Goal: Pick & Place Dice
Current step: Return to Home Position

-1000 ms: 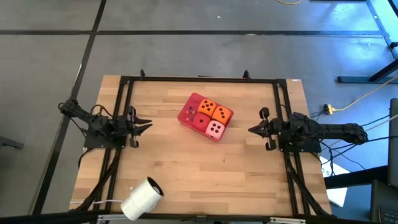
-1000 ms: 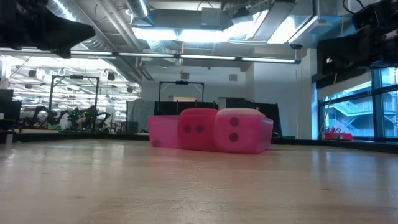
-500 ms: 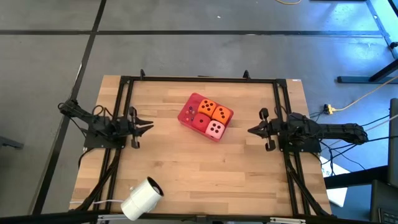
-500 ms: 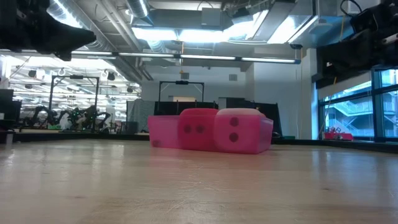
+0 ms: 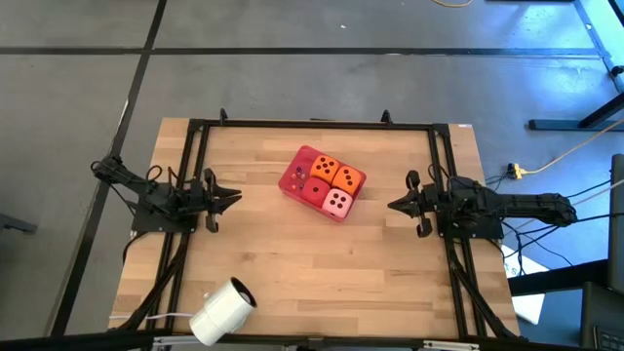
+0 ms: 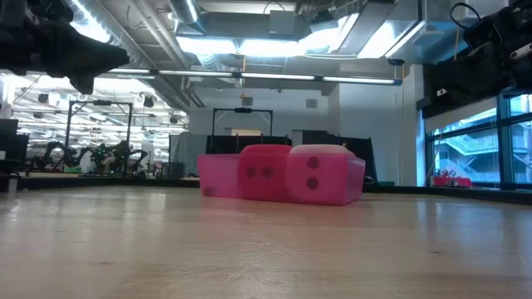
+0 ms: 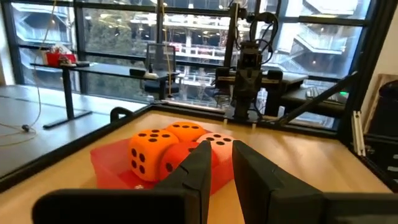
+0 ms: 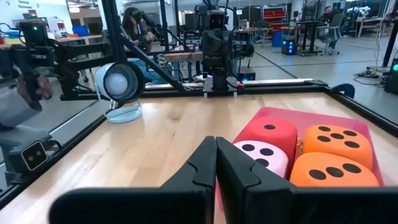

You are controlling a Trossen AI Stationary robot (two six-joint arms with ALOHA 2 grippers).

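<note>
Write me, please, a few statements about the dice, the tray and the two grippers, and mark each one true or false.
1. The two orange dice, the red die and the pink die all sit in the red tray. True.
2. The pink die lies outside the tray. False: it sits in the tray, beside the red die.
3. The left gripper holds an orange die. False: it holds nothing, at the left edge of the table.
4. The right gripper is shut and empty at the table's right edge. True.
</note>
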